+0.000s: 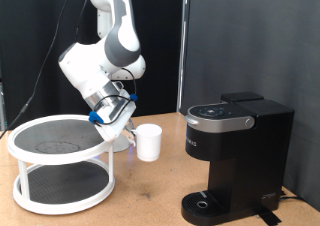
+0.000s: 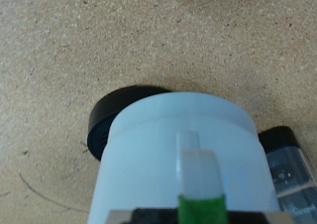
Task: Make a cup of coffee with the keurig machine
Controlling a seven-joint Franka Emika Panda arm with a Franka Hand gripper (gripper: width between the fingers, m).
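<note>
The white cup is held upright above the wooden table, between a white rack and the black keurig machine, whose lid is down. My gripper is just to the exterior view's left of the cup, closed on its handle. In the wrist view the white cup, with green at its handle, fills the space at my gripper. Two dark fingertips show, one on each side of its handle. The white shape at the gripper in the exterior view is this cup.
A white two-tier round rack with a dark mesh top stands at the exterior view's left, its rim close to the gripper. The machine's round drip tray sits at its foot. A dark round shape lies behind the cup.
</note>
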